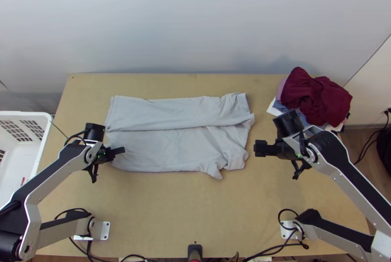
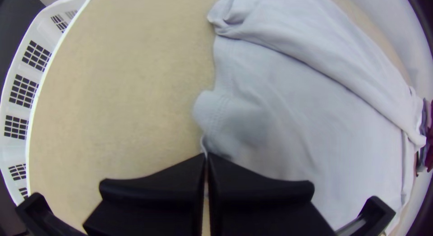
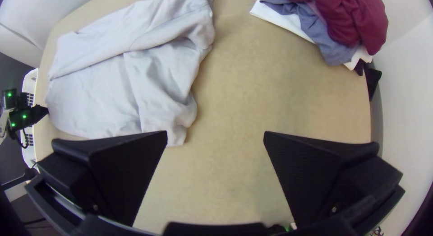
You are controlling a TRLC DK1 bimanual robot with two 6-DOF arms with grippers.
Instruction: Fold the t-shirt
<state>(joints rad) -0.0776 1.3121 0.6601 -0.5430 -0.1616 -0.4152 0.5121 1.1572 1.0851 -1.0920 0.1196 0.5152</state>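
The light grey t-shirt (image 1: pixel 171 147) lies as a wide strip across the table, its far part folded over toward the middle and its right end wrinkled. At its near left corner is my left gripper (image 1: pixel 119 151). In the left wrist view my left gripper (image 2: pixel 206 161) is shut on a bit of the t-shirt's edge (image 2: pixel 212 114), with the cloth raised in a small bulge by the tips. Just right of the shirt's right end stands my right gripper (image 1: pixel 259 148). In the right wrist view my right gripper (image 3: pixel 215 134) is open, fingers wide apart, the t-shirt (image 3: pixel 158 78) beside it.
A pile of other clothes, dark red on top (image 1: pixel 317 96), lies at the table's back right corner. A white basket (image 1: pixel 44 137) stands off the left edge. Bare wood (image 1: pixel 166 203) stretches between the shirt and the table's near edge.
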